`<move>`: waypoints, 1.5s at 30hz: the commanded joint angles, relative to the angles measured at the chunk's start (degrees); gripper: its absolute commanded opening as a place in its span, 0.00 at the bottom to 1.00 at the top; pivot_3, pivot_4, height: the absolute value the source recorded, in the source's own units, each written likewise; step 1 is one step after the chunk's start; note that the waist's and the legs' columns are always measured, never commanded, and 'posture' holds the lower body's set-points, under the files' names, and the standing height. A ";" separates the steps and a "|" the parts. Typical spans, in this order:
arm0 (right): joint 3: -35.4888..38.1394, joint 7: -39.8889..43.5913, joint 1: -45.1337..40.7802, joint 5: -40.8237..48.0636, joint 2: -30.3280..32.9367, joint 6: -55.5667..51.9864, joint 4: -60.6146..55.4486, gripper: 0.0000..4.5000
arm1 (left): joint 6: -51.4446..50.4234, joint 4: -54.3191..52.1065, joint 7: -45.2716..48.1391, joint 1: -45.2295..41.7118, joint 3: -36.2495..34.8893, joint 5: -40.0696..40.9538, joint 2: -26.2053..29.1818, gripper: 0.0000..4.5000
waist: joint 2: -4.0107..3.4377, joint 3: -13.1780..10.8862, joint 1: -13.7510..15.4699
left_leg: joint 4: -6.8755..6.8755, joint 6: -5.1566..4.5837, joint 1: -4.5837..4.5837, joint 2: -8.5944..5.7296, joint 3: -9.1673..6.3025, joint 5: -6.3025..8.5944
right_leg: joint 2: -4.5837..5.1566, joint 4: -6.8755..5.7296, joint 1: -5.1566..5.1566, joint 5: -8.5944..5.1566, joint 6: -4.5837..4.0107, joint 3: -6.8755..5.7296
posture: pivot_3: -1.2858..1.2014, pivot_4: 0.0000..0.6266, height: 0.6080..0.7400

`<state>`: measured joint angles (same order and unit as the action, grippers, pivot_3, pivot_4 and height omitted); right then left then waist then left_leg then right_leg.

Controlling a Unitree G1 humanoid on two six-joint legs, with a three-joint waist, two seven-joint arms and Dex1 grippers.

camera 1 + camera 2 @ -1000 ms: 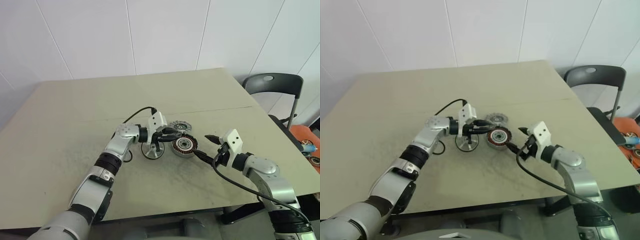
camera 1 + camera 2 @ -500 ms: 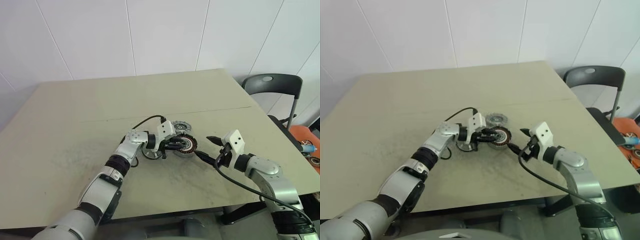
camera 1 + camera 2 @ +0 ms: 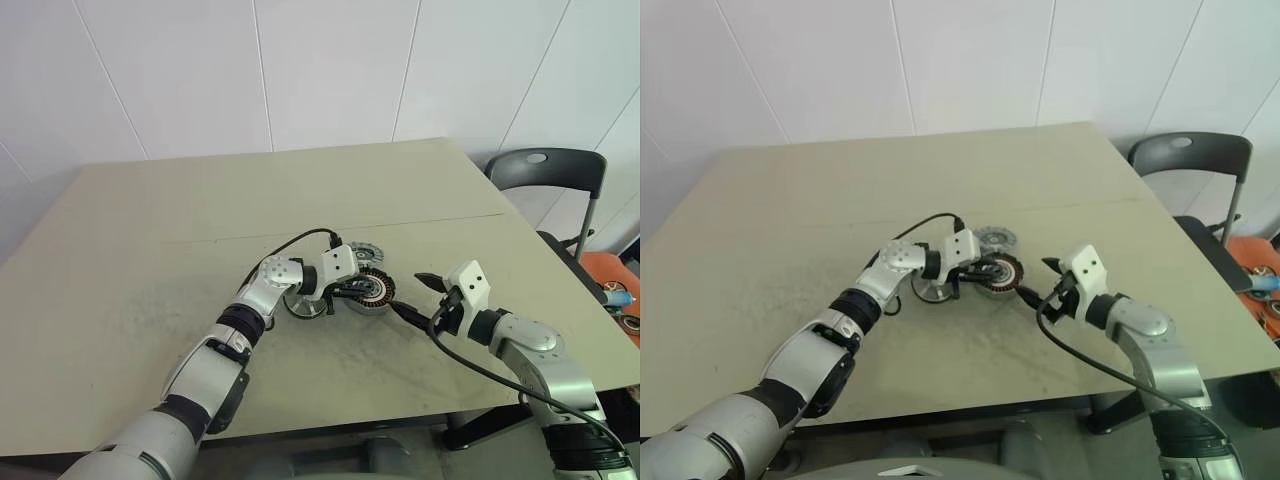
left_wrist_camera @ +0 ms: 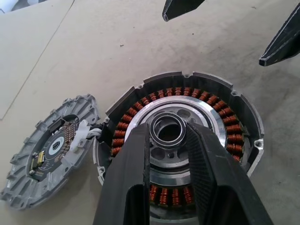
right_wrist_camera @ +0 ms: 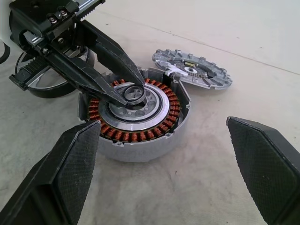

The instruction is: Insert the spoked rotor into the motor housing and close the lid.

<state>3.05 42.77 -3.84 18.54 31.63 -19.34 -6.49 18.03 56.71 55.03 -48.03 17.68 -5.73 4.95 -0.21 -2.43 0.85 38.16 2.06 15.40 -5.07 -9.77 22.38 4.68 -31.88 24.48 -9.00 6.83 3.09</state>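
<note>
Fingers of the left gripper (image 4: 168, 140) pinch a small ring (image 5: 134, 93) over the housing (image 5: 136, 117) hub, to seat it; right gripper (image 5: 164, 173) waits open beside.

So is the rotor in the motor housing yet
Not yet. The motor housing shows bare copper windings, and the spoked rotor sits beside it on the table.

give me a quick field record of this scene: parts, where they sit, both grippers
motor housing: flat on table, copper windings facing up
lid: flat on table just behind the housing, wired to it
spoked rotor: on table left of housing, not inserted
left gripper: fingers closed on a small ring over housing's hub
right gripper: open, beside housing
</note>
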 commanded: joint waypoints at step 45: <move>-0.58 -2.05 -2.29 -1.62 -2.42 3.33 0.40 1.00 | -3.26 -2.01 -4.01 -2.24 -6.57 3.50 -1.94 0.11 | -0.04 0.14 -0.06 | 0.06 0.05 -0.05 -0.01 0.04 -0.03 | 0.00 -0.13 -0.02 0.01 -0.02 0.05 | 0.52 0.00 1.00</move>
<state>2.33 40.94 -4.97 16.96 29.77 -17.08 -5.18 13.20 56.03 51.56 -49.88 10.72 -1.63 2.91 -0.26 -2.28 0.79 38.22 2.11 15.35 -5.08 -9.73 22.36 4.67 -32.01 24.45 -8.99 6.81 3.14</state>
